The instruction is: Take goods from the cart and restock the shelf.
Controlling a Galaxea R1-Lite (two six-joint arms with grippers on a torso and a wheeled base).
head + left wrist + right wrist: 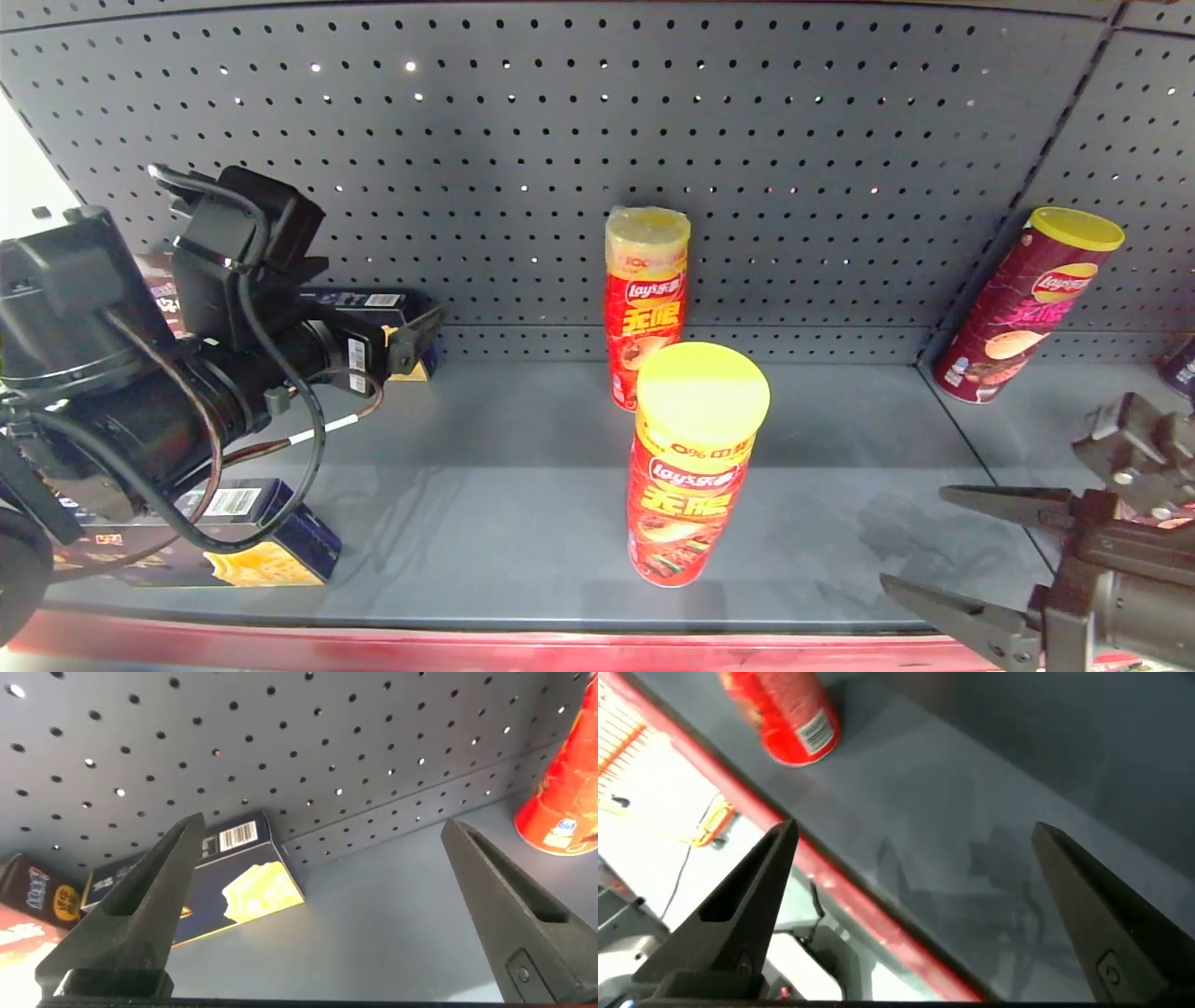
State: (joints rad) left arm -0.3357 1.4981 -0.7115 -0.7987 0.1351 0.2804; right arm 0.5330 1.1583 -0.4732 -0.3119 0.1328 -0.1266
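Boxes (pixel 271 551) partly hidden behind left arm, perhaps 3, 2 red yellow-lidded cans (pixel 695 467) upright on shelf (pixel 485 485), left gripper (pixel 322 826) and right gripper (pixel 915 829) jaws spread, empty

Logo & big txt on front red can (pixel 695 467), rear red can (pixel 646 308), maroon can (pixel 1022 308); barcodes on rear box (pixel 378 301), front box (pixel 271 541).

Front can (pixel 689 495) and rear can (pixel 644 308) (2 red, yellow-lidded) stand upright on shelf (pixel 485 504).

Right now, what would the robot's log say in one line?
left pincer: open, by blue box | right pincer: open, at shelf front | front red can, back red can: upright | maroon can: leaning
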